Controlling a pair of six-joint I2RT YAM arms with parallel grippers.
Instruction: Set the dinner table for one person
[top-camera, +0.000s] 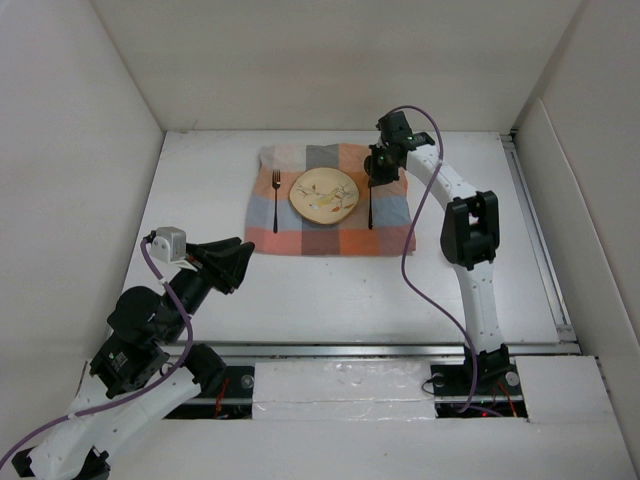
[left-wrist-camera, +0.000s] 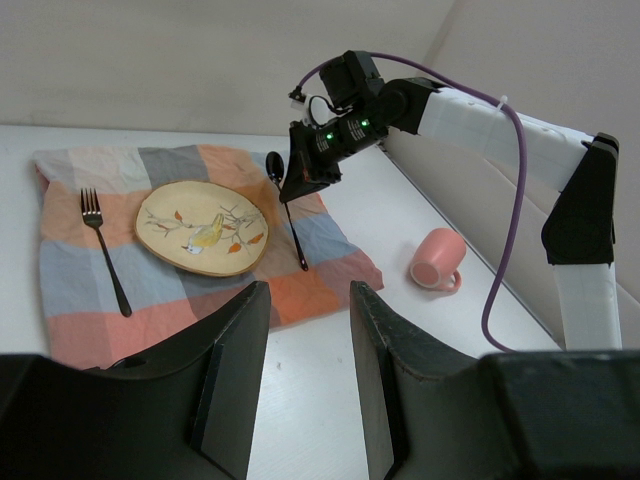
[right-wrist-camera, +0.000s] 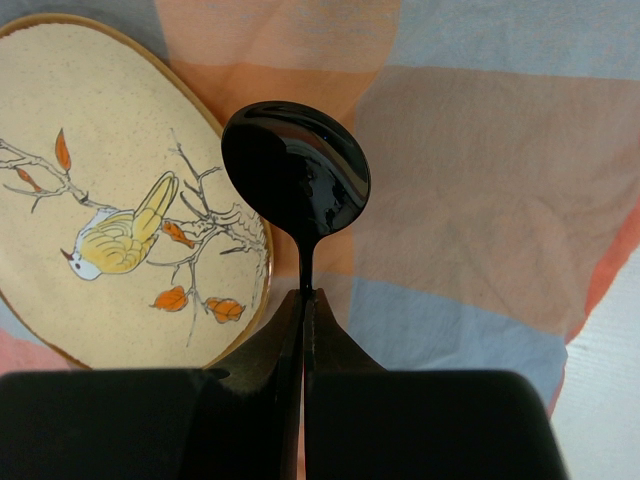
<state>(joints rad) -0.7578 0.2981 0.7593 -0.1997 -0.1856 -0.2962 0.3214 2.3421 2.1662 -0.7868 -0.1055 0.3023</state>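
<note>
One checked cloth, one bird-painted plate, one fork and one black spoon are counted, together with one white tabletop. One pink mug is also counted. Two robot arms are counted, a left arm and a right arm, and two grippers are carried by them, the left gripper and the right gripper, each made up of two fingers.
</note>
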